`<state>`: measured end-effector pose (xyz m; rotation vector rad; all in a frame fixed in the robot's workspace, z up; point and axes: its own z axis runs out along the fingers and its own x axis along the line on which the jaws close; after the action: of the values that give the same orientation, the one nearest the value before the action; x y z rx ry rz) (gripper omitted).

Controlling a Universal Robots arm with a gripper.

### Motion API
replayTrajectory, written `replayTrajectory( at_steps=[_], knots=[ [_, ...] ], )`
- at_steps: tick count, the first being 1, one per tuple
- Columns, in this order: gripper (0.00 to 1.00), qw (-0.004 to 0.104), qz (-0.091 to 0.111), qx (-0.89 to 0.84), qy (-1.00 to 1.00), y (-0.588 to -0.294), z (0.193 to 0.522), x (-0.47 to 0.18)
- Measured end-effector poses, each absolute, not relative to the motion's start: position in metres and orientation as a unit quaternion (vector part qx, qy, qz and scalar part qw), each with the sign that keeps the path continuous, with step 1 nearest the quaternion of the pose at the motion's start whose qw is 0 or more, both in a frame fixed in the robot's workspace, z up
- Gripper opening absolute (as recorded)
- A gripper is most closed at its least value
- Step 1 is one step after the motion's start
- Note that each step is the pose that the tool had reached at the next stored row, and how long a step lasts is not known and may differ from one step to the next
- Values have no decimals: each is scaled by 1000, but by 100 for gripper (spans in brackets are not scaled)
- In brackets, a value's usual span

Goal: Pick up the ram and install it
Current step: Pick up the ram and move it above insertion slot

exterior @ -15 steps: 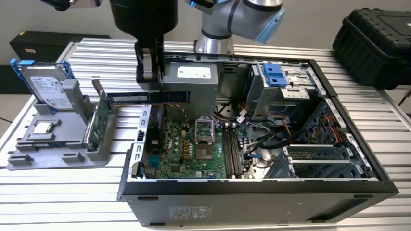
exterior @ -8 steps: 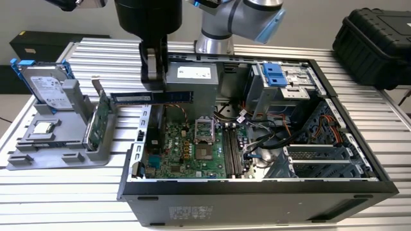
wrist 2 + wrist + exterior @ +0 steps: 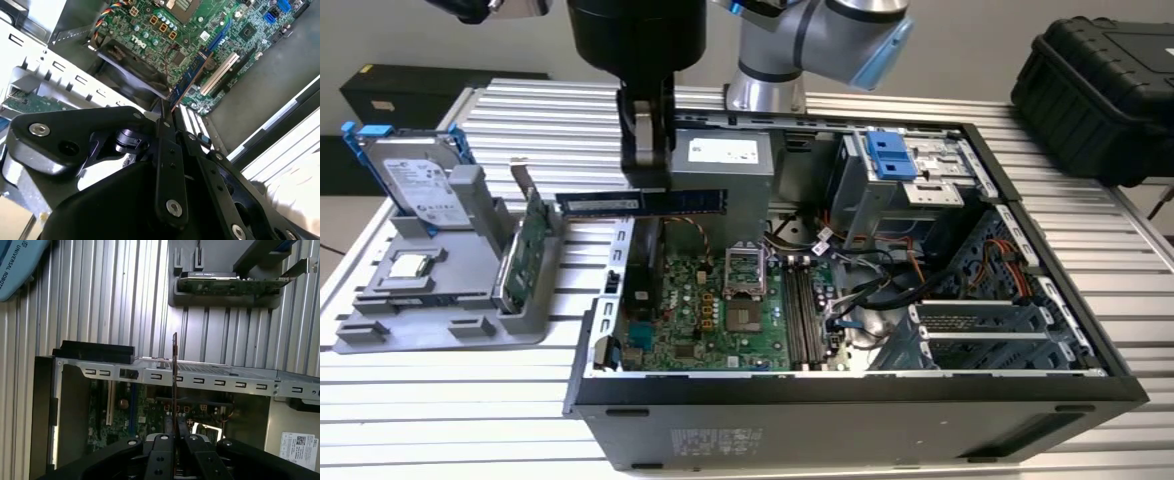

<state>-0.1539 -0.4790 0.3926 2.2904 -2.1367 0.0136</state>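
Ram (image 3: pixel 587 204) | pinched by claw (image 3: pixel 647 185) | held level above open computer case (image 3: pixel 854 385) | apart from motherboard (image 3: pixel 707 310)

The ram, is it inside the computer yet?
Not yet. Picking up looks done: the pincer holds the ram in the air over the edge of the open computer case. It is not in the motherboard slots, so installing is left.

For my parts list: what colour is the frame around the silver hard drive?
Blue frame, clearest in the exterior view.
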Motion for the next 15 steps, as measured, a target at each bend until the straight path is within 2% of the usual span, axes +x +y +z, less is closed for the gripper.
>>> replayTrajectory(
  at_steps=[15],
  knots=[
    [0,4,3,731,-682,-479,393,-148]
  ],
)
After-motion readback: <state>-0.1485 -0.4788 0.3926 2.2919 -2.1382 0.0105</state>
